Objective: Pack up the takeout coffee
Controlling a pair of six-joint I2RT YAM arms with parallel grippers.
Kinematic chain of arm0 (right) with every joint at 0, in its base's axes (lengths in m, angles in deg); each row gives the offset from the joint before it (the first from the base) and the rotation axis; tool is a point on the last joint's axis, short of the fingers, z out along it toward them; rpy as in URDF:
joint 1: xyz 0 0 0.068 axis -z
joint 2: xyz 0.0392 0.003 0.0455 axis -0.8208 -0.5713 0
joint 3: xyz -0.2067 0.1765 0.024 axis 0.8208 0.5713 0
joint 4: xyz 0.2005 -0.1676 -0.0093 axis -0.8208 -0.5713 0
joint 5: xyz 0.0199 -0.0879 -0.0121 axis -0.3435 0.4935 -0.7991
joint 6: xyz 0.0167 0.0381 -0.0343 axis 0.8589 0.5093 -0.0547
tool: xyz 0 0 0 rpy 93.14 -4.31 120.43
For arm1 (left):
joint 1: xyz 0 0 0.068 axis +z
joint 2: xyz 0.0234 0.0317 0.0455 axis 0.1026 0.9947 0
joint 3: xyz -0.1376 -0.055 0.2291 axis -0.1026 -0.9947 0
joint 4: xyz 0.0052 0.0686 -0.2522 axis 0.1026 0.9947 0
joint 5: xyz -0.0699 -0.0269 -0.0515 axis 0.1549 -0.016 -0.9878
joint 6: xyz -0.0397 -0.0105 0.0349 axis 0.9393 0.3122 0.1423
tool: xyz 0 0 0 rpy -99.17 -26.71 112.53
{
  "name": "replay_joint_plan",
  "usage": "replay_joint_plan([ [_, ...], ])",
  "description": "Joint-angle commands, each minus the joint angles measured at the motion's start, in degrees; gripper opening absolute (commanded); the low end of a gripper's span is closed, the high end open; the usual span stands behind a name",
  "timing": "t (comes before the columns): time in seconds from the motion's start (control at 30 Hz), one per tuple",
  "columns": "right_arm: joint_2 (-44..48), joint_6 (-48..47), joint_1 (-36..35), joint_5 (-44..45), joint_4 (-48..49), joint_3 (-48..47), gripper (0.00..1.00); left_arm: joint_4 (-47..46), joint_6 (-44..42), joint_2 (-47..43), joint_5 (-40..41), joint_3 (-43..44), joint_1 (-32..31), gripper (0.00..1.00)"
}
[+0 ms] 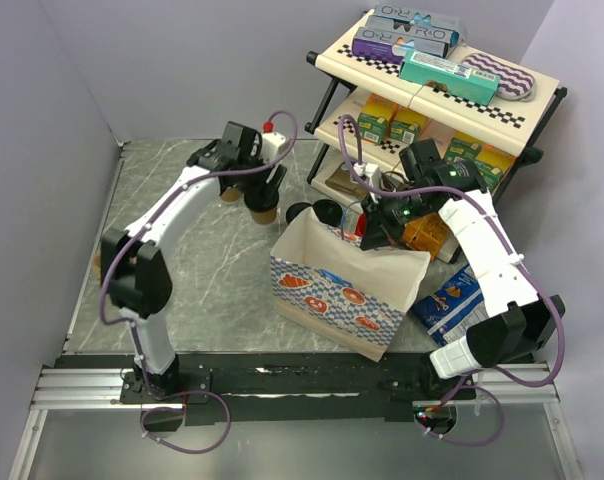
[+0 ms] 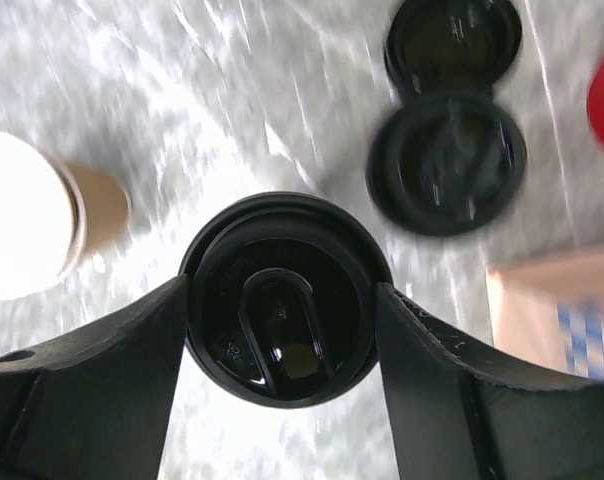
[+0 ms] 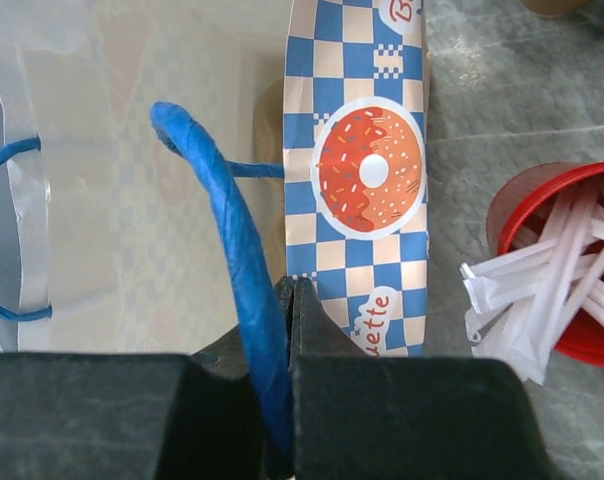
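Note:
One takeout coffee cup (image 2: 282, 300), brown paper with a round black lid, sits between the fingers of my left gripper (image 2: 282, 290). Both fingers (image 2: 132, 340) press against the rim of the lid. From above, that cup (image 1: 265, 211) hangs under the left gripper (image 1: 262, 190), left of the paper bag (image 1: 347, 290). My right gripper (image 3: 294, 285) is shut on the bag's blue cord handle (image 3: 217, 190) at the bag's far rim (image 1: 377, 228). The bag (image 3: 367, 170) is blue-checked with a doughnut print, and its mouth stands open.
A lidless brown cup (image 2: 22, 215) with a white inside stands beside the held cup. Two loose black lids (image 2: 447, 165) lie between cup and bag. A red cup of stirrers (image 3: 562, 260) stands behind the bag. A shelf of boxes (image 1: 437, 60) fills the back right; snack packets (image 1: 452, 300) lie right of the bag.

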Motion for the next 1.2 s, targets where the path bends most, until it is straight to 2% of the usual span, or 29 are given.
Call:
replay_joint_plan([
  [0.0, 0.4, 2.23, -0.1, 1.74, -3.28, -4.39, 0.0, -0.1, -4.67, -13.66, -0.32, -6.58, 0.71, 0.01],
  [0.13, 0.32, 3.63, -1.33, 3.06, -3.1, -8.16, 0.0, -1.51, -5.72, -23.09, -4.18, -9.75, 1.68, 0.01],
  [0.37, 2.24, 6.19, -5.89, 3.5, -1.25, -8.79, 0.0, -3.45, -6.87, -38.81, -13.5, -12.91, 1.68, 0.01],
  [0.57, 4.09, 8.55, -8.8, 4.56, 0.33, -7.2, 0.0, -4.58, -7.04, -46.73, -27.46, -12.74, 1.59, 0.01],
  [0.63, 4.53, 9.7, -8.8, 4.91, 0.68, -7.47, 0.0, -5.64, -7.22, -47.71, -32.55, -12.48, 1.07, 0.01],
  [0.73, 4.8, 11.37, -8.71, 5.17, 1.21, -8.17, 0.0, -5.04, -7.22, -47.72, -35.91, -11.34, -0.69, 0.01],
  [0.97, 5.59, 13.92, -8.71, 5.26, 1.91, -8.44, 0.0, -4.77, -13.89, -48.15, -30.74, -11.77, -14.73, 0.01],
  [1.17, 6.03, 15.06, -8.71, 5.35, 2.17, -7.38, 0.0, -4.33, -20.22, -46.14, -31.43, -11.77, -22.21, 0.01],
])
